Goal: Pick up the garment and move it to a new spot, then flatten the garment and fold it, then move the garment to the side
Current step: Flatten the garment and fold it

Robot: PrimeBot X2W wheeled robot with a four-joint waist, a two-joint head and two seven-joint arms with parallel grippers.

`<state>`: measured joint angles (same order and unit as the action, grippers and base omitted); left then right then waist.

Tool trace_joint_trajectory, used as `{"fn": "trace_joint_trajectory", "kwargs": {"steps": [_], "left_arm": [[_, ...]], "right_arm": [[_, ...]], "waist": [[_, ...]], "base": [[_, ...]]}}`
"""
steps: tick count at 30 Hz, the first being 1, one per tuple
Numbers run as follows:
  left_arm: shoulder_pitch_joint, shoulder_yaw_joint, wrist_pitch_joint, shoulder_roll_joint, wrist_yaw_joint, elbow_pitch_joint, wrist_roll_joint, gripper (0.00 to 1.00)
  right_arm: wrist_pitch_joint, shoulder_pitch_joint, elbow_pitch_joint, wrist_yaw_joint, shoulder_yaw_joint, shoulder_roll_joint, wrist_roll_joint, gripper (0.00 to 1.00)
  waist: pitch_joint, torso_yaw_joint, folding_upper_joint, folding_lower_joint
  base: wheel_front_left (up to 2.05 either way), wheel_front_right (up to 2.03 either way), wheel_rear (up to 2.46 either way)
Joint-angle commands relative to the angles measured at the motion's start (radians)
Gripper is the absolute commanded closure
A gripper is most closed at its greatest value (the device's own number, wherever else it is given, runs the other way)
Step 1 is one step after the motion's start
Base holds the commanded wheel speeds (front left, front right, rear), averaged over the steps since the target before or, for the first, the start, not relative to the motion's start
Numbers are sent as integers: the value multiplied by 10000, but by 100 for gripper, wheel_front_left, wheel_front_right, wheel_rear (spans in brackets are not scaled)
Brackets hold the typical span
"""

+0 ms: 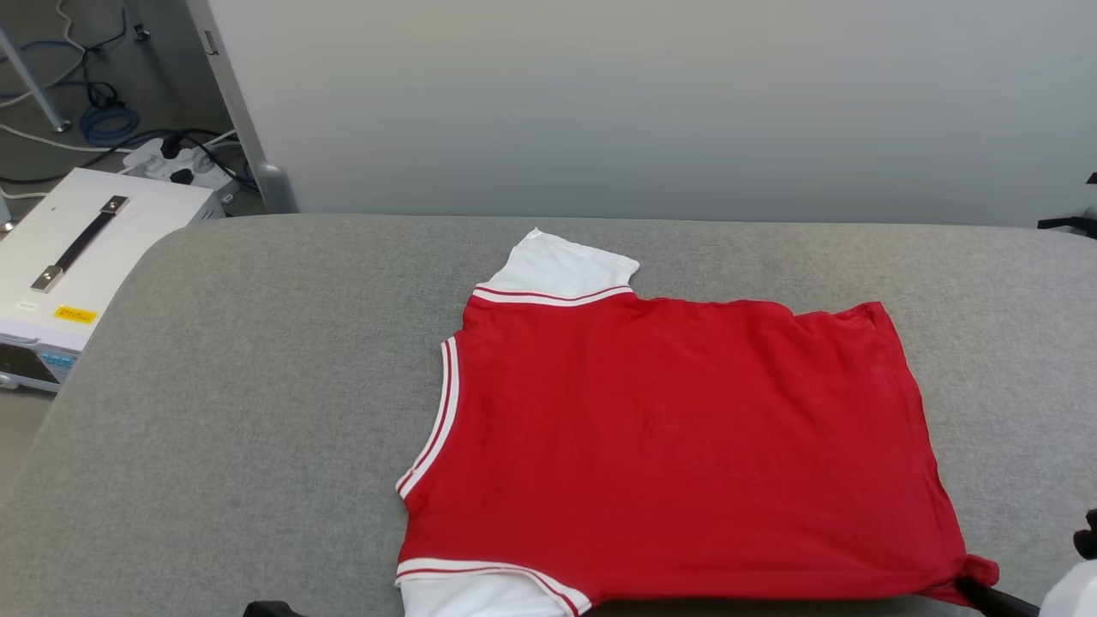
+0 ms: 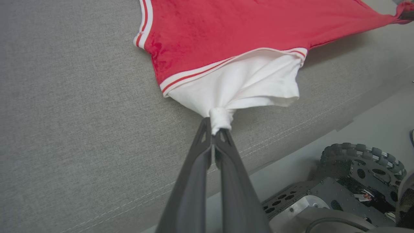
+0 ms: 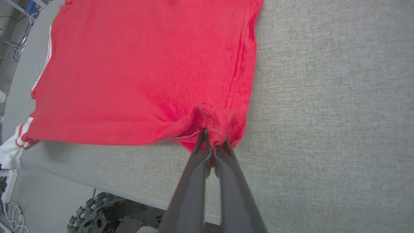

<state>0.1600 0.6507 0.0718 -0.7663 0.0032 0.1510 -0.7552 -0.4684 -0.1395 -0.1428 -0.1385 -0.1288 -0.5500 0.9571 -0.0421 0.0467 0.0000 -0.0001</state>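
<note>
The garment is a red jersey with white sleeves and striped trim, spread plain red face up on the grey padded table, neck to the left. No lettering shows. My left gripper is shut on the bunched end of the near white sleeve at the table's front edge. My right gripper is shut on the near hem corner, which puckers at the fingertips. In the head view that pinched corner lies at the lower right, with a dark finger below it.
A white box with a black handle stands left of the table, with cables and a power strip on the floor behind it. A pale wall runs along the table's far side. The robot's wheeled base sits below the front edge.
</note>
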Motion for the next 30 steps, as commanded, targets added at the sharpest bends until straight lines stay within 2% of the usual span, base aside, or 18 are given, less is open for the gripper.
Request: {"fn": "trace_joint_trajectory", "kwargs": {"steps": [1, 7, 12, 23, 30], "left_arm": [[138, -19, 56, -123, 31, 180, -118, 100], [-496, -329, 15, -181, 171, 578, 108, 100], [-1756, -481, 252, -53, -44, 549, 390, 100], [-4312, -479, 745, 509, -712, -690, 701, 100], [-5442, -14, 756, 929, -1023, -1941, 1189, 100]], "right_arm": [[-213, -204, 314, 78, 318, 86, -141, 100], [-1123, -338, 1497, 78, 1498, 676, -647, 100], [-1802, 181, 1985, 78, 2133, 1257, -968, 100], [-2434, 1756, 1813, 78, 2255, 1637, -1852, 100], [-2206, 2543, 1220, 78, 2050, 1772, -2344, 100]], "waist": [[56, -5, 0, 1], [445, -3, 0, 1], [1011, -19, 0, 1], [2083, -243, 0, 1], [2606, -377, 0, 1]], "base": [[0, 0, 0], [0, 0, 0], [0, 0, 0], [0, 0, 0], [0, 0, 0]]}}
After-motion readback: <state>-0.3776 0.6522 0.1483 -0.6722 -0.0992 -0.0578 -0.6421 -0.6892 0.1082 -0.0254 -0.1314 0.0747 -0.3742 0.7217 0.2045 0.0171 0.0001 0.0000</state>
